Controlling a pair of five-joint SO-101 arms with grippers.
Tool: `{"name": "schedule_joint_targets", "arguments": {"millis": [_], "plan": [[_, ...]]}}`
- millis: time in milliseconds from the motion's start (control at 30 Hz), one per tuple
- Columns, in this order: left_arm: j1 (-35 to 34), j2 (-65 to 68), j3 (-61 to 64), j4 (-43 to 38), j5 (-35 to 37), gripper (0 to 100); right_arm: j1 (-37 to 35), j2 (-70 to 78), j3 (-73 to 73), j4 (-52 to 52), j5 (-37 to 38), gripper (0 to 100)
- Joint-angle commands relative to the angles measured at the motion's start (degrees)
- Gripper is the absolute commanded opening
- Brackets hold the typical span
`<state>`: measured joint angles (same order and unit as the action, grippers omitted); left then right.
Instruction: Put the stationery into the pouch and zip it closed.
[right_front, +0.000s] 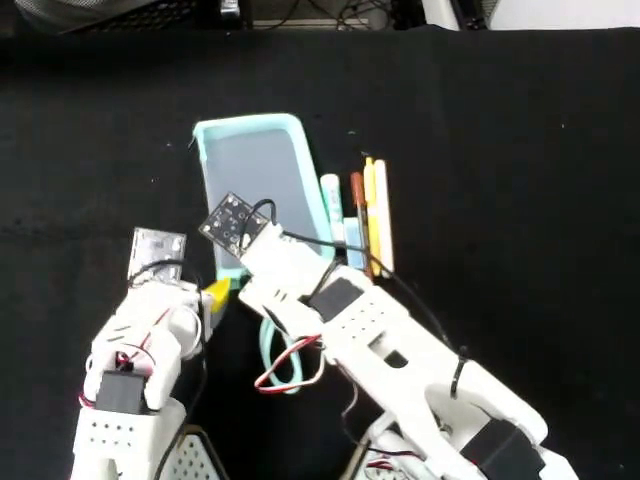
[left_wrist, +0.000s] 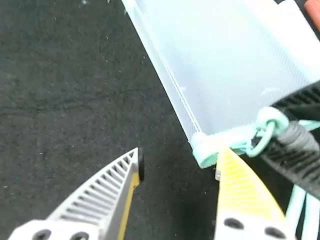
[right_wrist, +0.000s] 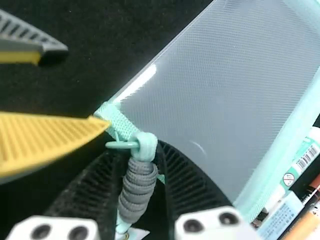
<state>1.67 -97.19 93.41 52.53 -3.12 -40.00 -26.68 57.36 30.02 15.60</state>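
A see-through pouch (right_front: 255, 170) with a mint-green edge lies flat on the black worktop (right_front: 500, 150), a little left of the middle, its long side running from near to far. Just to its right a row of pens (right_front: 370, 210) lies side by side on the worktop, outside the pouch and parallel to it.

The right arm comes in from the near right to the pouch's near end. The right gripper (right_wrist: 139, 152) is closed there on the grey zip pull (right_wrist: 136, 187), its black fingers (right_wrist: 192, 182) pressing the pull from both sides.

The left gripper (left_wrist: 182, 157) is at the pouch's near left corner with its jaws spread apart. Its yellow finger (left_wrist: 240, 185) touches that corner, and its grey finger (left_wrist: 107, 195) hangs over bare worktop to the left of the pouch.
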Motion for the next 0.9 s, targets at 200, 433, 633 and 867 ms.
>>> {"name": "schedule_joint_targets", "arguments": {"millis": [200,433,633,867], "plan": [[0.6,-1.1,0.7,0.1,0.2,26,0.8,-2.2,-0.2,-0.8,0.4,1.1],[-4.6,-1.0,4.2,-5.4,-1.8,26,0.6,-2.3,-0.6,0.9,0.4,1.1],[-4.2,-1.0,4.2,-5.9,-1.8,26,0.6,-2.3,-0.6,0.8,0.4,1.1],[-3.5,-0.9,4.3,-5.5,-2.0,25,0.6,-2.3,-0.7,0.9,0.4,1.1]]}}
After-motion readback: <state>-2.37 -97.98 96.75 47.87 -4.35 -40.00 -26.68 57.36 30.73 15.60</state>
